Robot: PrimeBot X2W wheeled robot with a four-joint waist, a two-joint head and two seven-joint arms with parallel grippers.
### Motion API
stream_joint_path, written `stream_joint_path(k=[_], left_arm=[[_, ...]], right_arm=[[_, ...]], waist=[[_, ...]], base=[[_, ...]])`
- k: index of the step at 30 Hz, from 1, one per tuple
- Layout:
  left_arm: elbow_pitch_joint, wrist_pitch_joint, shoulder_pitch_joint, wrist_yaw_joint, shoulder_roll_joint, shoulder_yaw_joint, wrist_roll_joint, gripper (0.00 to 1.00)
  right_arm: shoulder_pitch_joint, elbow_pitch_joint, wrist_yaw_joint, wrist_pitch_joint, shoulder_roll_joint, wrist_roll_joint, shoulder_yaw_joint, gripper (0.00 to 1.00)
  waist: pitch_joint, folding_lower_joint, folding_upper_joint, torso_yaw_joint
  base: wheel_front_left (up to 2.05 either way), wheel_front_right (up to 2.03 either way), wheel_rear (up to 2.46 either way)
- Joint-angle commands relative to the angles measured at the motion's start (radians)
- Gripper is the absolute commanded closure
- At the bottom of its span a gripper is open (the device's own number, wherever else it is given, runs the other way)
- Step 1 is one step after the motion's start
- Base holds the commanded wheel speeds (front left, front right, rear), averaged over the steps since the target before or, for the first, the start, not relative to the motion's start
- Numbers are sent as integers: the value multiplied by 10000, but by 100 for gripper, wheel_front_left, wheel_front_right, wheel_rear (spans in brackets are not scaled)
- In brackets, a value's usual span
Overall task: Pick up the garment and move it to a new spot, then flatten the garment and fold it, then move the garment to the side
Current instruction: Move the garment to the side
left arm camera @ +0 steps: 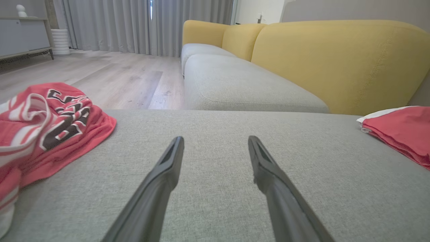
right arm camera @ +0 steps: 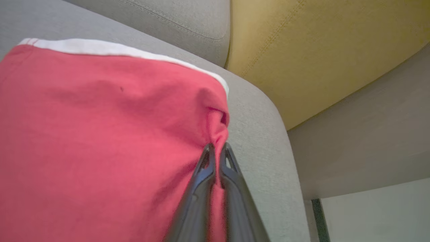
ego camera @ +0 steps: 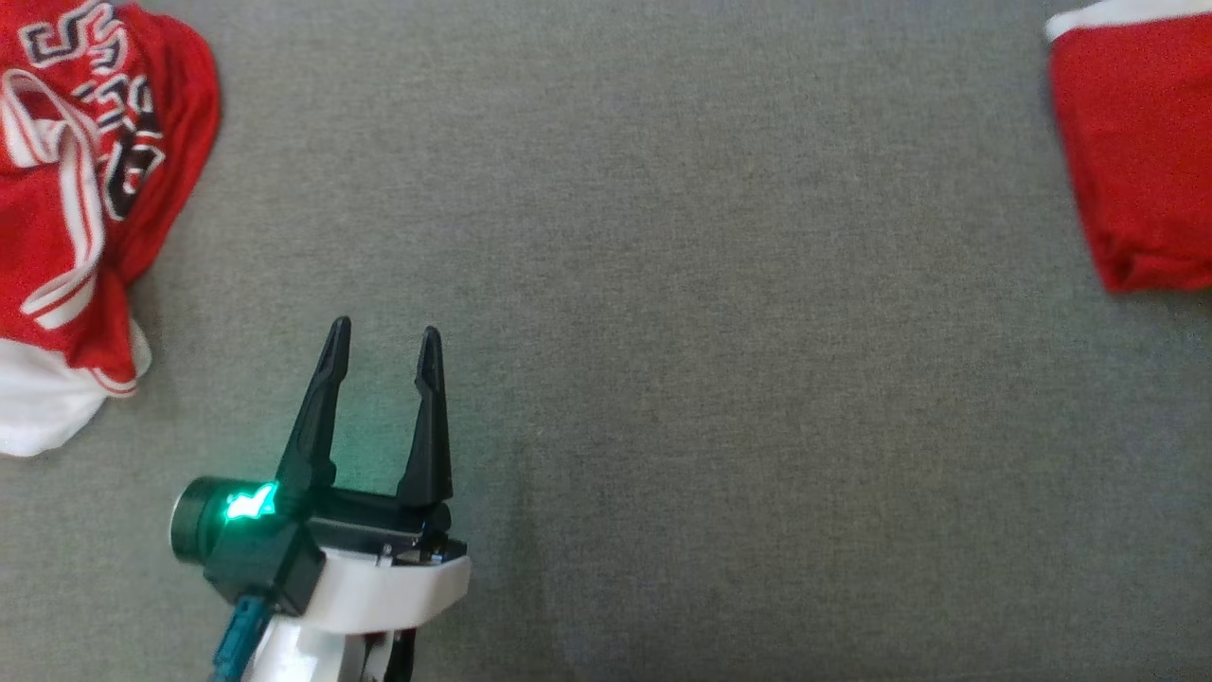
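Note:
A folded red garment (ego camera: 1136, 152) with a white hem lies at the far right of the grey cushion (ego camera: 663, 284); it also appears as the folded red garment (left arm camera: 403, 134) in the left wrist view. In the right wrist view my right gripper (right arm camera: 217, 148) is shut on a pinched fold at the edge of this garment (right arm camera: 100, 134), near the cushion's rounded corner. My left gripper (ego camera: 385, 346) hovers open over bare cushion at the lower left, with nothing between its fingers (left arm camera: 168, 168).
A crumpled red and white jersey (ego camera: 76, 189) with dark lettering lies at the left edge, left of my left gripper. A yellow sofa back (left arm camera: 336, 60) rises behind the cushions. Wooden floor (left arm camera: 100, 77) lies beyond the cushion's far edge.

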State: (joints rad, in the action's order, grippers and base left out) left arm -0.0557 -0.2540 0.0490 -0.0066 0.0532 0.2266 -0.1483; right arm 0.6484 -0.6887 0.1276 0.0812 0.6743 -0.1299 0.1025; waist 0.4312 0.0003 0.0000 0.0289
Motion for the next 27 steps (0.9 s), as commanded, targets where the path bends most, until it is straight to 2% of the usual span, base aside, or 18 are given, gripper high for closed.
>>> stream_joint_path(k=[1, 4, 6, 7, 9, 13, 18, 21, 27], left_arm=[[-265, -78, 112, -16, -30, -332, 94, 0], [-217, -78, 238, -123, -30, -375, 36, 0], [-165, -78, 293, -155, -30, -388, 2, 0], [-143, -78, 317, -152, -30, -391, -16, 0], [-92, -78, 335, -132, -30, -378, -62, 0], [42, -78, 244, -42, -30, -345, -173, 0], [201, -78, -38, 177, -30, -367, -173, 0], [417, -78, -280, 434, -30, -377, -72, 0], [672, -78, -836, 778, -30, -400, -127, 0]], right_arm=[[-49, 272, 31, 15, 457, 88, -34, 100], [-132, 593, 31, 184, 679, 642, -544, 100], [-274, 764, 31, 329, 711, 984, -789, 69], [-327, 874, 31, 294, 695, 1187, -972, 0], [-489, 1118, 31, 246, 539, 1721, -1300, 0], [-871, 1466, 31, -56, -270, 2454, -1901, 0], [-1564, 1889, 31, -683, -1874, 2856, -2127, 0], [-2164, 1895, 31, -1118, -2917, 2611, -1702, 0], [-3114, 1072, 31, -2511, -4607, 1588, -399, 0]], waist=[[173, -3, 0, -110], [240, -3, 0, -97], [219, -3, 0, -64], [192, -3, 0, -39], [74, -3, 0, 8], [-314, -3, 0, 78], [-1126, -3, 0, 149], [-1702, -3, 0, 199], [-2928, -3, 0, 307]], base=[[0, 0, 0], [0, 0, 0], [0, 0, 0], [0, 0, 0], [0, 0, 0], [0, 0, 0], [0, 0, 0], [0, 0, 0], [0, 0, 0]])
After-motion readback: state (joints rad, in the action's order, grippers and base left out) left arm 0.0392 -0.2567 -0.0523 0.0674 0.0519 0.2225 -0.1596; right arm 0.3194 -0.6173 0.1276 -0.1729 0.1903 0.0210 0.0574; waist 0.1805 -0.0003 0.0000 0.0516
